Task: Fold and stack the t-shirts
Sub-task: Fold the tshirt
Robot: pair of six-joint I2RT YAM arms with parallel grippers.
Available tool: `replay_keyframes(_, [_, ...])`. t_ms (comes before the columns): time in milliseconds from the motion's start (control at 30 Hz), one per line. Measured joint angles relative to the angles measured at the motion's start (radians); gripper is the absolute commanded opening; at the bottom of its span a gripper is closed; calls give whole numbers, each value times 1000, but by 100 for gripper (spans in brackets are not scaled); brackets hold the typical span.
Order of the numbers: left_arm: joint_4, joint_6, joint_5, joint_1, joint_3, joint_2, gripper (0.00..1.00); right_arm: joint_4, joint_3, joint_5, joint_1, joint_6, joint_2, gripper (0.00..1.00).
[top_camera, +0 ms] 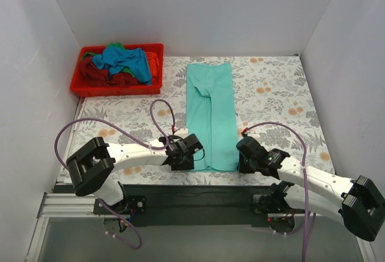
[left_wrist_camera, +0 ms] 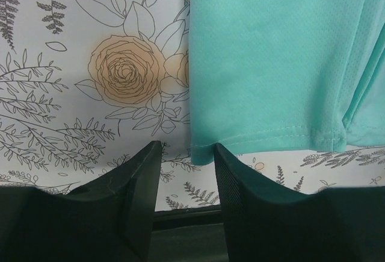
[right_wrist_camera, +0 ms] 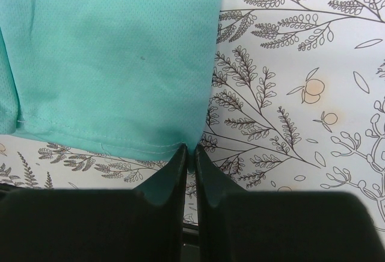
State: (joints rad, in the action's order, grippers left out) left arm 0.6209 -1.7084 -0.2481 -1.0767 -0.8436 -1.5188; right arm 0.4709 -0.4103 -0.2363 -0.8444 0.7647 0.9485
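Observation:
A mint-teal t-shirt (top_camera: 210,114) lies folded into a long narrow strip down the middle of the floral table, its hem toward the arms. My left gripper (top_camera: 191,155) sits at the hem's near left corner. In the left wrist view its jaws (left_wrist_camera: 187,146) stand apart, with the shirt's corner (left_wrist_camera: 207,152) just between the fingertips and against the right finger. My right gripper (top_camera: 243,156) is at the near right corner. In the right wrist view it (right_wrist_camera: 190,149) is shut, pinching the hem corner of the shirt (right_wrist_camera: 108,63). Other t-shirts (top_camera: 123,62), blue, green and dark red, are heaped in a bin.
The red plastic bin (top_camera: 117,89) stands at the back left of the table. White walls enclose the table on three sides. The floral tablecloth (top_camera: 277,87) is bare right of the shirt. Purple cables loop over both arms.

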Motion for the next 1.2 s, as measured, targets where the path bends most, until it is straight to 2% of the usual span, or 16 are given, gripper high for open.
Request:
replay_keyframes(233, [-23,-3,1,0,2,-17,37,0,0,0,0,0,-1,15])
replay_keyframes(467, [-76,-8,3,0,18,-17,27,0,2,3,0,0,-5,14])
replay_keyframes(600, [-111,-15,10,0,30,-17,15,0,3,4,0,0,-7,14])
replay_keyframes(667, [-131,-19,16,0,37,-16,0,0,3,4,0,1,-8,14])
replay_keyframes(733, [-148,-23,21,0,44,-16,0,0,6,4,0,1,-11,14])
replay_keyframes(833, [-163,-25,26,0,51,-11,0,2,9,8,0,-2,-20,1])
replay_keyframes(1200, [-168,-30,17,-4,97,63,0,32,5,30,0,-13,-94,1])
